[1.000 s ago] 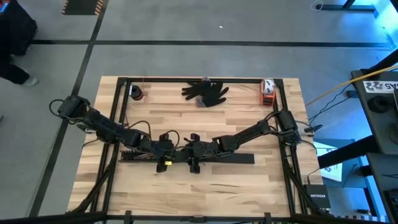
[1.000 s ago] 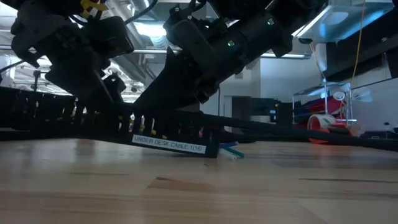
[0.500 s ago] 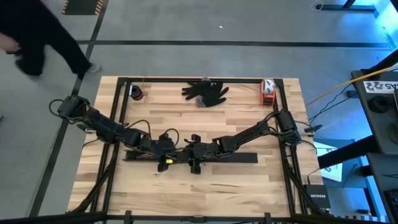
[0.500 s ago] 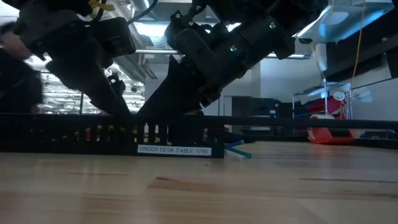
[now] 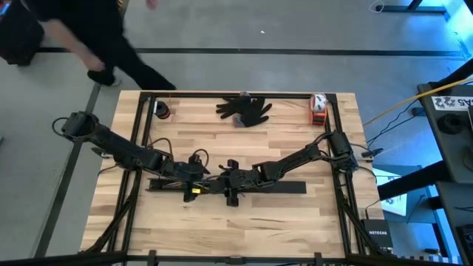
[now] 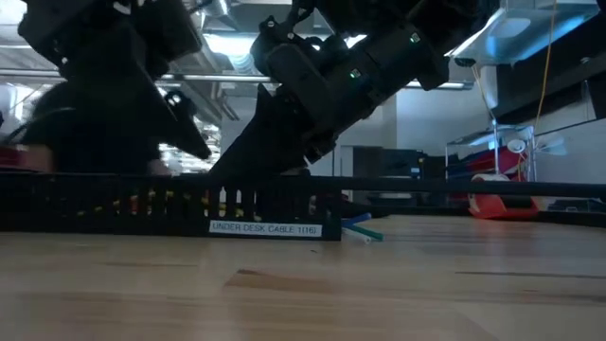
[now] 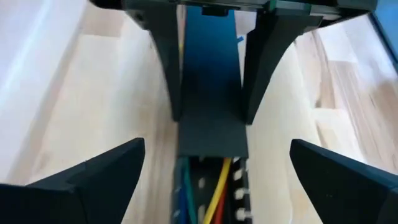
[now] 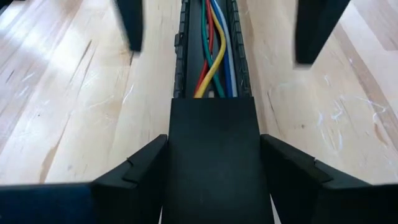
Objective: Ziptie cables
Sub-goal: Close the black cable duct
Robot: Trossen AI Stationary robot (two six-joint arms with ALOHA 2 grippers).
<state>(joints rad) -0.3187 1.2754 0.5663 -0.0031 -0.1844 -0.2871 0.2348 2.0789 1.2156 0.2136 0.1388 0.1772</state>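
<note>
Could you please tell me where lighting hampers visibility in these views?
Low view: bright ceiling lights behind silhouette the black channel. Left wrist view: glare washes the wooden table pale. Right wrist view: even light, the cables show their colours.

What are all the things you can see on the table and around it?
Slotted channel: one, black, long, lying across the table's near middle, white label on its side.
Cables: one bundle, yellow, red, green, blue and grey, lying inside the channel.
Gloves: two, black, far edge, middle.
Tape roll: one, dark with red, far left corner.
Small box: one, orange and white, far right corner.
Table: one, pale wood with a black frame.
Person: one, dark clothes, on the floor beyond the far left corner.
Left claw: one, dark, fingers open, over the channel's left part.
Right claw: one, dark, fingers closed on the channel's middle.
</note>
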